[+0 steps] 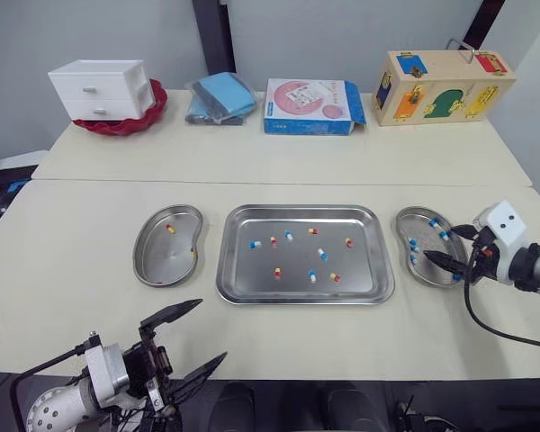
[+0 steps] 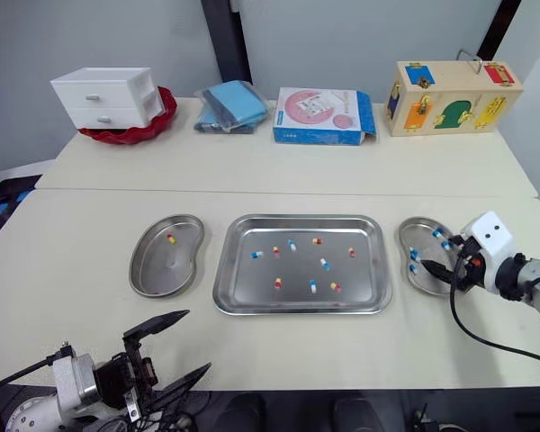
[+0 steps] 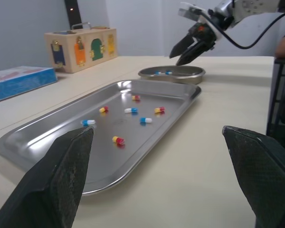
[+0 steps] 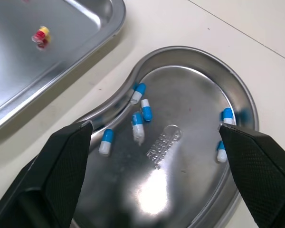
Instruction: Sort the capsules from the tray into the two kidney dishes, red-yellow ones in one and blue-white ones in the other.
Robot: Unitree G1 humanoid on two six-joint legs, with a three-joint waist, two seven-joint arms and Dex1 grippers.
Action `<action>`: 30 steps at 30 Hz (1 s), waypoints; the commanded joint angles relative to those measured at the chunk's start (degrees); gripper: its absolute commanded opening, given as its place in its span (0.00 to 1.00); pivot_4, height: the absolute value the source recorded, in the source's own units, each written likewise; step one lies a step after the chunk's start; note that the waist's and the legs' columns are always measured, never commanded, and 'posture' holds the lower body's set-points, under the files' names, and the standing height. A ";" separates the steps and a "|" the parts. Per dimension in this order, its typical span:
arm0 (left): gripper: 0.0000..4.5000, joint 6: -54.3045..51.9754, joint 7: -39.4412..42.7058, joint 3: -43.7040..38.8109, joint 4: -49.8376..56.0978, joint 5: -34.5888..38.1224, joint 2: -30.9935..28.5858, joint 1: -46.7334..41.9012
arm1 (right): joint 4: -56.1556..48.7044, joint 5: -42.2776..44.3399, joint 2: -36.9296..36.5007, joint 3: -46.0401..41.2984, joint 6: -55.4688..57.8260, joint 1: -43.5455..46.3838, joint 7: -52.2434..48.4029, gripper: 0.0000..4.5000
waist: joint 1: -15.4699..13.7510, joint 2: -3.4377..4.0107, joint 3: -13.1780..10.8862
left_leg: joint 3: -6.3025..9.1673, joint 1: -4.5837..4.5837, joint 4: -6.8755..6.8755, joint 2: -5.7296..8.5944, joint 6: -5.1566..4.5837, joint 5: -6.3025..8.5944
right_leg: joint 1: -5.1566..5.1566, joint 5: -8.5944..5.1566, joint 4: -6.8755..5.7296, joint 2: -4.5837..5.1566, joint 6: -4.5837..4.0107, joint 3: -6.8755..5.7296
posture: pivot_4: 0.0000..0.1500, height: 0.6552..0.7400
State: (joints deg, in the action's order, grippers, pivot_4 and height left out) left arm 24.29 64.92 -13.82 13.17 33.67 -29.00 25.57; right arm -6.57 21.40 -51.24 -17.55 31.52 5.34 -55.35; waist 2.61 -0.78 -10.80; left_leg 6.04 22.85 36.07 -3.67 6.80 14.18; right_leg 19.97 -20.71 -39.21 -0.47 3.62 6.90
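Okay, surface: pale cream surface, matte, made of two tops butted together, with the seam running across behind the tray.
Room: plain grey-white wall behind, with two dark upright posts against it.
Back row: white drawer unit sitting in a red dish, blue packet in clear wrap, pink-and-blue box, wooden latch box with a wire handle. All are lined along the far edge, well apart from the steel pieces.
Tray: rectangular steel tray, rounded corners, shiny, in the middle of the near top, between the two dishes.
Tray contents: nine loose capsules, scattered, none touching. Five are red-yellow capsules and four are blue-white capsules.
Left kidney dish: left kidney dish is steel and bean-shaped, just beside the tray's left side, not touching it. It holds red-yellow ones; one is clear near the far end, the rest are too small to count.
Right kidney dish: right kidney dish has the same shape and sits just beside the tray's right side. At least seven blue-white ones lie inside, four grouped by the tray-side wall and three by the opposite wall.
Right pincer: right pincer is above the right kidney dish, black fingers spread wide, nothing between them.
Left pincer: left pincer is low at the near edge of the surface, in front of the tray's left corner, fingers spread apart, empty.
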 commanded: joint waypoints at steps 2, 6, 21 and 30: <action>1.00 -10.31 -9.18 -7.10 4.12 -0.32 -4.65 1.79 | -1.91 4.25 -3.71 -8.36 -4.83 -6.15 -9.08 0.99 | -0.44 0.01 0.01 | 0.00 -0.02 0.01 0.00 0.00 0.00 | -0.05 0.00 0.00 0.00 0.00 0.00 | 1.00 1.00; 1.00 -23.99 -11.92 -14.68 4.06 0.09 -13.64 5.81 | 1.69 3.86 -6.28 -12.94 -9.55 -13.24 -15.58 0.99 | -0.64 -0.03 0.02 | 0.01 -0.14 0.01 0.00 0.00 0.00 | -0.15 0.00 0.01 0.00 0.00 -0.01 | 1.00 1.00; 1.00 -33.20 -2.79 -26.73 -21.77 -5.95 -31.37 -4.40 | 14.87 -1.40 -7.88 -11.89 -23.21 -16.74 -20.45 0.99 | 0.58 0.02 -0.03 | -0.20 -0.56 -0.10 -0.03 0.00 0.00 | -0.44 -0.02 0.11 -0.01 0.01 0.13 | 1.00 1.00; 1.00 -33.14 1.75 -25.01 -24.01 -8.98 -32.17 -7.80 | 15.95 -1.77 -7.84 -11.48 -24.15 -16.88 -20.40 0.99 | 0.66 0.04 -0.04 | -0.22 -0.55 -0.10 -0.04 0.00 0.01 | -0.44 -0.02 0.11 -0.01 0.01 0.14 | 1.00 1.00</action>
State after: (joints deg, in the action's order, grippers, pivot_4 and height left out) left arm -9.59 65.66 -38.22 -10.45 25.26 -60.22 17.87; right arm 9.44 19.18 -58.00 -28.06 8.09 -11.83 -75.68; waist 3.27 -0.74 -10.85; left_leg 5.82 22.29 35.96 -3.70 6.80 14.18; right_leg 19.53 -20.72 -39.11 -0.48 3.62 7.04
